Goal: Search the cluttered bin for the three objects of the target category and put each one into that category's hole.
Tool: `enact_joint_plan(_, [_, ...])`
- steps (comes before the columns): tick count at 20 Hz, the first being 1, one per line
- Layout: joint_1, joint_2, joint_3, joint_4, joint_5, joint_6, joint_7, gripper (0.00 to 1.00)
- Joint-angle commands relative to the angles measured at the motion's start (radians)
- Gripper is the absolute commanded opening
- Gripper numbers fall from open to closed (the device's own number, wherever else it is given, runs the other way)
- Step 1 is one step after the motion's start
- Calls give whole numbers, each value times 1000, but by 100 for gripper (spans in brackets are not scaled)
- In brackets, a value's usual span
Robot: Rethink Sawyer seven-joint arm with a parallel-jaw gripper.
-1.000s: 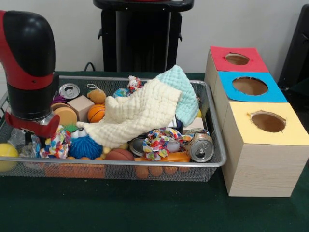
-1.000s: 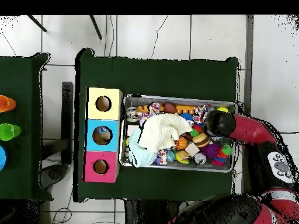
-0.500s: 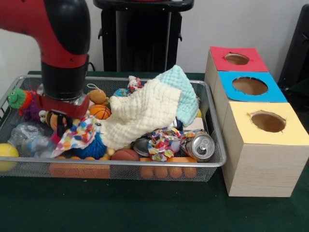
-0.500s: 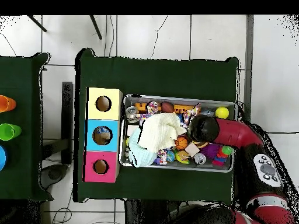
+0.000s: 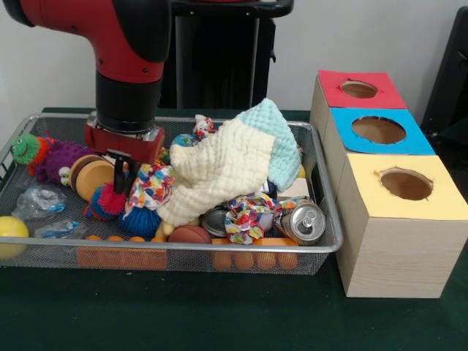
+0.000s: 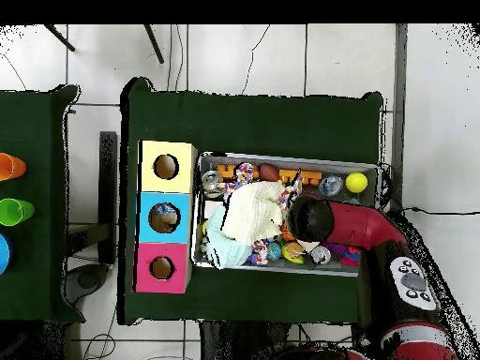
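Observation:
The wire mesh bin (image 5: 322,245) stands on the green table, full of toys; it also shows in the overhead view (image 6: 281,157). Two crumpled see-through bottles lie at its left end: one (image 5: 40,199) behind, one with a blue label (image 5: 60,229) at the front. A third bottle does not show. My gripper (image 5: 123,174) hangs under the red and black arm over the bin's left-middle, touching a colourful patterned cloth (image 5: 151,186). In the overhead view the arm's head (image 6: 312,217) hides the gripper. The blue-surround hole (image 5: 378,129) is the middle one in the wooden box (image 6: 164,217).
A cream and mint cloth (image 5: 227,164) covers the bin's middle. Drink cans (image 5: 303,223) lie at the front right. A yellow ball (image 5: 11,235) and a purple caterpillar toy (image 5: 45,157) are at the left. The red hole (image 5: 358,89) and the yellow hole (image 5: 406,184) flank the blue one.
The arm has swept from the bin's left end toward its middle. The colourful cloth has moved along with the gripper. The see-through bottles at the left are now uncovered.

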State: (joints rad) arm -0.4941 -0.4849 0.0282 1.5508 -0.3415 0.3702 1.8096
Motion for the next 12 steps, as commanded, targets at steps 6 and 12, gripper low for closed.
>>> enact_joint_plan(6, [16, 85, -16, 142, 76, -133, 226, 0])
enact_joint_plan(12, [25, 59, -19, 191, 119, -138, 228, 0])
